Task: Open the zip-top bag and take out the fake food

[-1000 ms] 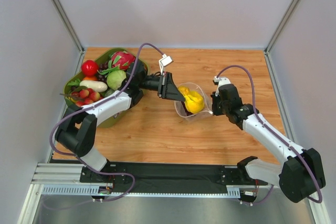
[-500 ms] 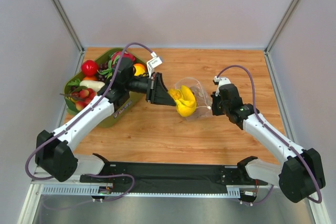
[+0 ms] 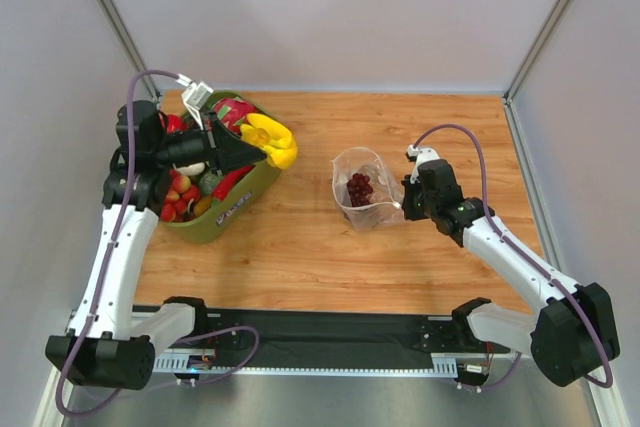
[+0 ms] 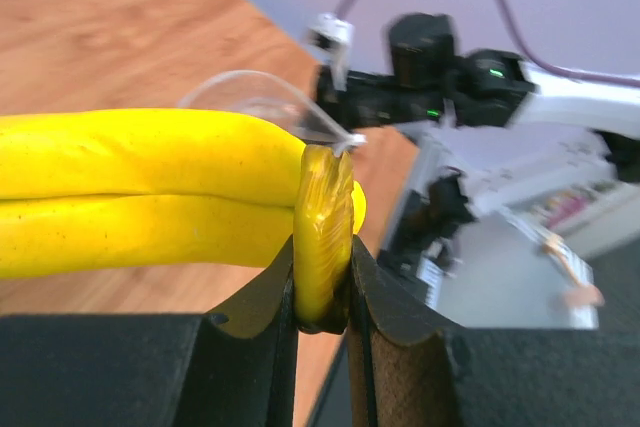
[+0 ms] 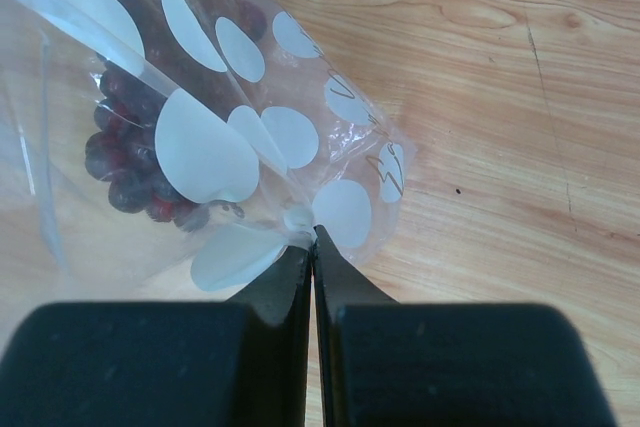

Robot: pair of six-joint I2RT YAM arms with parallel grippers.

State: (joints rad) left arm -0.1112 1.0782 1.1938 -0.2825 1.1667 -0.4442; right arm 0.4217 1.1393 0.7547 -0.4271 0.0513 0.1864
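Observation:
The clear polka-dot zip-top bag (image 3: pixel 362 192) stands open at the table's middle, with a dark purple grape bunch (image 3: pixel 358 188) inside; both show in the right wrist view, the bag (image 5: pixel 200 137) and the grapes (image 5: pixel 125 162). My right gripper (image 3: pixel 404 202) is shut on the bag's edge (image 5: pixel 312 232). My left gripper (image 3: pixel 250 147) is shut on the stem of a yellow banana bunch (image 3: pixel 270 139) and holds it over the right end of the olive-green bin (image 3: pixel 225 212). The left wrist view shows the bananas (image 4: pixel 150 192) and the gripper (image 4: pixel 322 297).
The bin holds a pink dragon fruit (image 3: pixel 232 112), a red round fruit (image 3: pixel 172 124), small red-and-yellow apples and other toy produce. Grey walls enclose the wooden table (image 3: pixel 440 132). A black rail (image 3: pixel 320 332) runs along the near edge.
My left arm has pulled the banana bunch out of the bag and swung it left to above the bin. The bag, now holding only grapes, stays gripped by the right gripper.

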